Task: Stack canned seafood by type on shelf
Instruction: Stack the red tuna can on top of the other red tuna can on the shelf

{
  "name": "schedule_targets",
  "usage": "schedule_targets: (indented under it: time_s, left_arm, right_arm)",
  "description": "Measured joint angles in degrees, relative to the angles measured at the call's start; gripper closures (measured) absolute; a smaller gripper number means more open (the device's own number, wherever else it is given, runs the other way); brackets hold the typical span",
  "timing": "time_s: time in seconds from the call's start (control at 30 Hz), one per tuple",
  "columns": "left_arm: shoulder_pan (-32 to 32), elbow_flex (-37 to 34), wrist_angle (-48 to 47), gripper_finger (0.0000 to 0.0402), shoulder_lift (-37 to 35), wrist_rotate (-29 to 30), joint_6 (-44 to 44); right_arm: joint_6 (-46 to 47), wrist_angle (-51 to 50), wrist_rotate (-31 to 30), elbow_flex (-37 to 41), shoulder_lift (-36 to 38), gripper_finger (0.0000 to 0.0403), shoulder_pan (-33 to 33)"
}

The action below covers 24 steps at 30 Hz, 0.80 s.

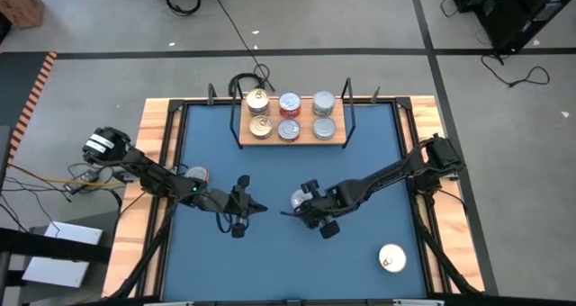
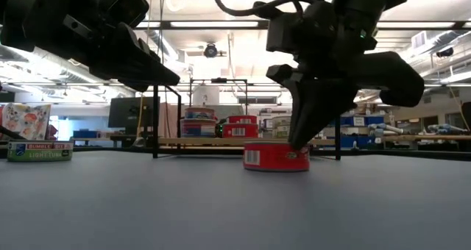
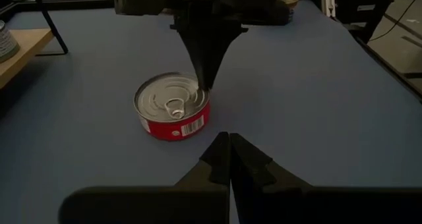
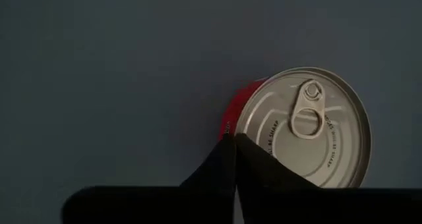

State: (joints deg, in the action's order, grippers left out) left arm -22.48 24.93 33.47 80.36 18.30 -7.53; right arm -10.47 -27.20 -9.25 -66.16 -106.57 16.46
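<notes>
A squat round tin (image 3: 173, 107) with red sides, a barcode and a silver ring-pull lid is seen standing upright near the middle of the blue table (image 1: 360, 166). The right gripper (image 3: 206, 79), fingers pressed together, is positioned with its tip on the lid's edge. The left gripper (image 3: 229, 159), also closed and empty, is held above the table, off to the left of the tin. Only in the high view are six tins (image 1: 289, 103) shown on the wooden shelf (image 1: 290, 137). Only in the low view is a green-labelled tuna tin (image 2: 40, 151) readable.
</notes>
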Motion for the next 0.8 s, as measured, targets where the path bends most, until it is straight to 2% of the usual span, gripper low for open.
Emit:
schedule_targets:
  time_s: [0.13,0.33,0.47,0.63,0.8]
  left_arm:
    - [-0.02,0.0,0.03,0.0396,0.0,0.02,-0.17]
    - [-0.02,0.0,0.29,0.0396,0.0,0.07,-0.51]
    - [-0.02,0.0,0.52,0.0396,0.0,0.09,-0.58]
    - [-0.02,0.0,0.57,0.0396,0.0,1.32,-0.79]
    - [0.1,0.0,-1.08,0.0396,0.15,4.9,-2.15]
  right_arm:
    - [0.49,-1.31,1.8,-1.63,-0.24,0.0394,-0.4]
    - [5.14,-1.36,9.43,-4.5,0.41,0.0399,-1.94]
    - [11.39,0.08,17.52,-5.54,0.46,0.04,-3.07]
    - [22.88,7.21,28.4,-5.71,0.46,0.0401,-4.74]
    - [31.92,12.08,32.96,-5.71,0.47,0.0402,-5.81]
